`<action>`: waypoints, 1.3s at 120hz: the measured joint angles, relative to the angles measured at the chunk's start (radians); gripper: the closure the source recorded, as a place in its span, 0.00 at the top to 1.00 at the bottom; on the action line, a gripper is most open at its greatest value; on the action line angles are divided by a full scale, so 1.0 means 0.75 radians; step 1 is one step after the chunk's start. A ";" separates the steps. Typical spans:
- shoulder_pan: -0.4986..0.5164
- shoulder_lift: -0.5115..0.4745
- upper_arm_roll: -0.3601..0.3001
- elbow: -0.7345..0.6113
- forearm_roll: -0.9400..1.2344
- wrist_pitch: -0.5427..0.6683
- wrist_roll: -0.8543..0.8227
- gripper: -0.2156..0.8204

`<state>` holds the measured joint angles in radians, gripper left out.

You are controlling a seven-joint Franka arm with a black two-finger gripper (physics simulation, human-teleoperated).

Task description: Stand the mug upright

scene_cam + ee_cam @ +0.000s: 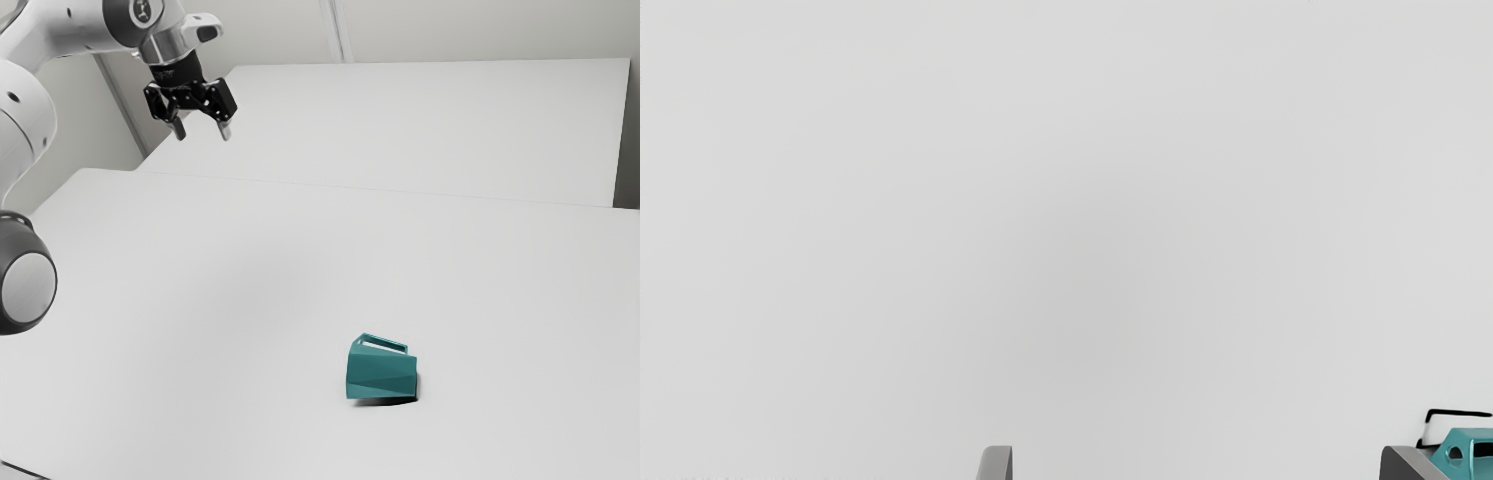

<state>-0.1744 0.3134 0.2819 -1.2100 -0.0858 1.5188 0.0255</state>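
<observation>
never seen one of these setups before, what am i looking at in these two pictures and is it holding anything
The machine is a single robot arm, white with dark parts, ending in a black two-finger gripper. These are computer-simulated pictures.

The exterior view looks from beside the arm, which comes in from that view's left, over a pale table. A teal mug lies there on its side, its handle upward.

The wrist view comes from a camera on the arm's hand. The gray shapes are its own fingers, and part of the mug appears just past one of them.

Nothing is held: the fingers stand apart with nothing between them, well above the table.
</observation>
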 joint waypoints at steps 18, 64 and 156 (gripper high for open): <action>-0.003 -0.006 0.000 -0.005 0.004 0.003 -0.009 0.79; -0.084 -0.414 -0.119 -0.925 -0.379 0.297 -0.024 0.79; -0.316 -0.346 -0.133 -1.445 -1.103 0.777 0.443 0.79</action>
<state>-0.4115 0.0541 0.1824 -2.2940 -0.9128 2.1012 0.3581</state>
